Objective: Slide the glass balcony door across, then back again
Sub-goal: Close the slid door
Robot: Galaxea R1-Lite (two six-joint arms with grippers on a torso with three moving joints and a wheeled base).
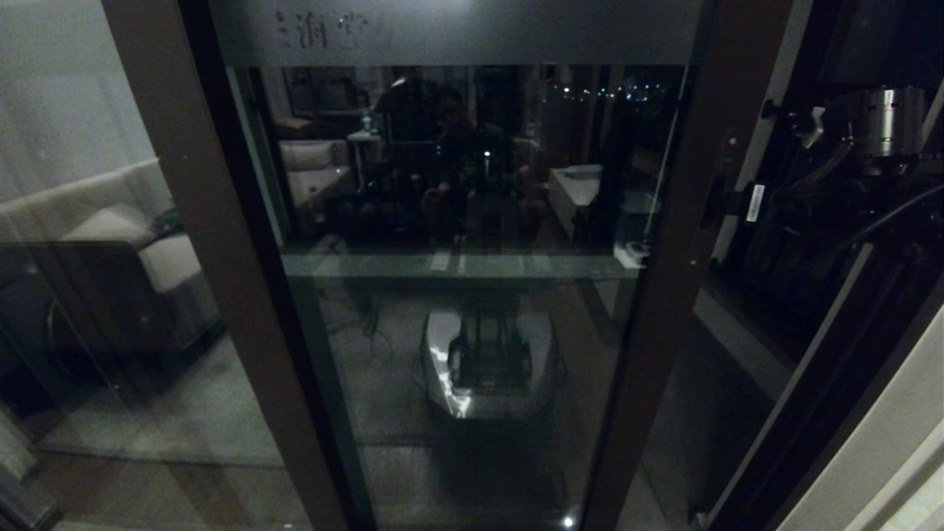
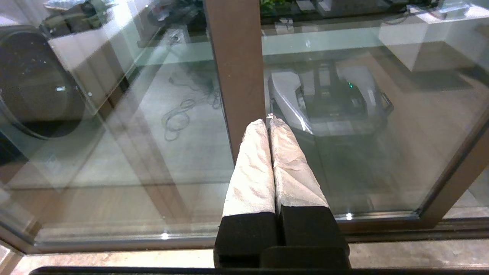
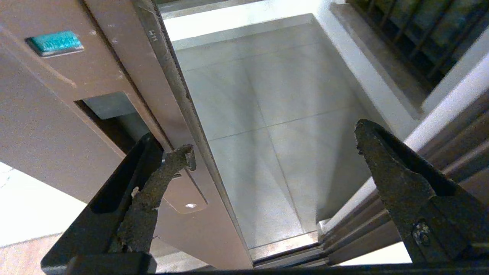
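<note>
At the right edge of the head view, close to the camera, the right arm (image 1: 877, 125) reached up beside the door's stile, its metal wrist joint catching the light. The right gripper (image 3: 273, 152) had its jaws spread wide: in the right wrist view one dark, worn finger (image 3: 153, 183) lay against the brown stile at the recessed handle slot (image 3: 110, 118), while the other finger (image 3: 401, 179) stood well apart from it, out over the opening. A small teal label (image 3: 55, 42) sat on the stile past the slot.

The left gripper (image 2: 269, 122) hung low, its jaws pressed together on nothing, the pale-wrapped fingers (image 2: 252, 168) pointing toward a brown post and the bottom rail of the glass.

The glass balcony door (image 1: 472, 295) filled the middle of the head view, a tall pane in a dark brown frame with a frosted band (image 1: 457, 29) bearing characters across its top. Its right stile (image 1: 664, 280) stood clear of the jamb, leaving a gap through which pale floor tiles (image 3: 267, 114) showed. The robot's own base was mirrored low in the pane. Farther left, behind another glass panel, stood a light sofa (image 1: 133, 243). Beyond the gap, a barred window (image 3: 416, 34) rose above a white ledge.
</note>
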